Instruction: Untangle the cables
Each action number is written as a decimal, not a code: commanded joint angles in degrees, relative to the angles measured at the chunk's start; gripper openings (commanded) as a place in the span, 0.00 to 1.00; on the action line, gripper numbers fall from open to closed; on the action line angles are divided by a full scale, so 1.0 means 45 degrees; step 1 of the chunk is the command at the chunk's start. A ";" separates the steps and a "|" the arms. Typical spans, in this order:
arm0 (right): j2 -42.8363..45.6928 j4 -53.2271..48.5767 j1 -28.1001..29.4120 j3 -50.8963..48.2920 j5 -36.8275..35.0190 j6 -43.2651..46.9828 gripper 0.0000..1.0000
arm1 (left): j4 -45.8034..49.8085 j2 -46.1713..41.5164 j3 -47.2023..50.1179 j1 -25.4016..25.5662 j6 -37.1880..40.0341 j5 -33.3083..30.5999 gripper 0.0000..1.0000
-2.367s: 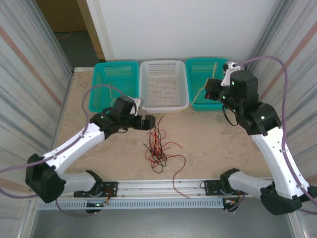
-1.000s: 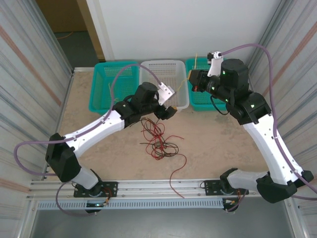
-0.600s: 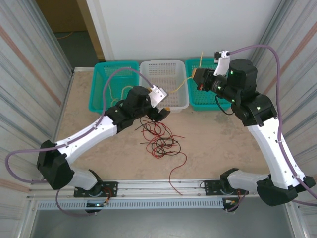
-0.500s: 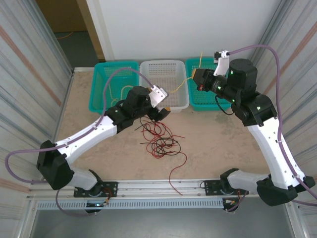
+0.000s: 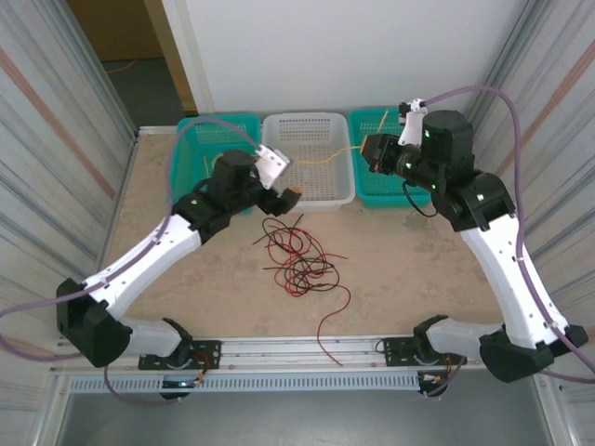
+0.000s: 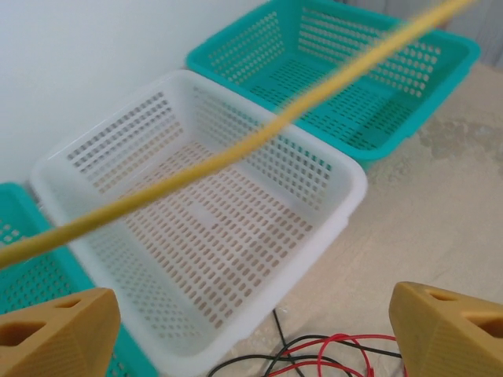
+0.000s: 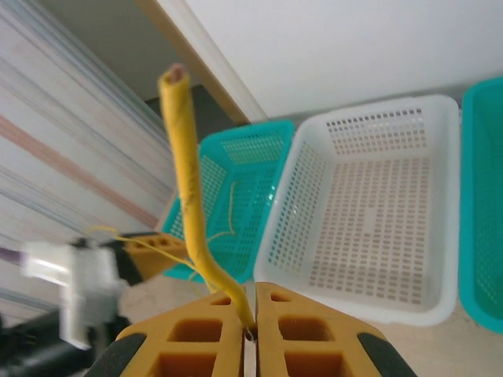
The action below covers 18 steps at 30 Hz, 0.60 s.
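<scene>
The yellow cable (image 7: 189,188) has matt plastic sheathing; white basket (image 6: 314,169), smooth perforated plastic; table (image 5: 400,269), matt speckled stone.

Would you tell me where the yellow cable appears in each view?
Top: the yellow cable stretches leftward from the right gripper over the white basket.
Left wrist: diagonal across the frame, over the basket.
Right wrist: rising from the gripper.
Shared landmark: white basket.

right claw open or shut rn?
Shut. In the right wrist view the right claw pinches the yellow cable, fingers nearly touching, with the cable end sticking up past them.
</scene>
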<state>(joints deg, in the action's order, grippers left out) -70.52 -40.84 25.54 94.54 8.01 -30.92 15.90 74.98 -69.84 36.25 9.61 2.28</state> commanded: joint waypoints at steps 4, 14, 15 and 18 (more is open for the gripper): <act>-0.2580 -0.2544 -0.0002 0.2478 0.0506 0.0138 0.08 | 0.0509 -0.1086 -0.0207 -0.0489 -0.0630 0.1829 0.94; -0.4951 -0.4000 0.1174 0.4868 0.0336 0.1098 0.07 | 0.1348 -0.0337 -0.0241 -0.0634 -0.0475 0.3090 0.95; -0.4991 -0.4010 0.1252 0.4893 0.0310 0.1140 0.07 | 0.1333 -0.0316 -0.0217 -0.0634 -0.0475 0.3231 0.95; -0.4998 -0.3964 0.1365 0.4833 0.0385 0.1278 0.07 | 0.1260 -0.0204 -0.0143 -0.0634 -0.0397 0.3753 0.96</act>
<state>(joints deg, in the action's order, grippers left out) -92.88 -56.80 31.59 114.65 10.31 -27.53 21.21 74.06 -70.28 33.69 7.64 15.05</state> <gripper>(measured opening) 0.072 0.956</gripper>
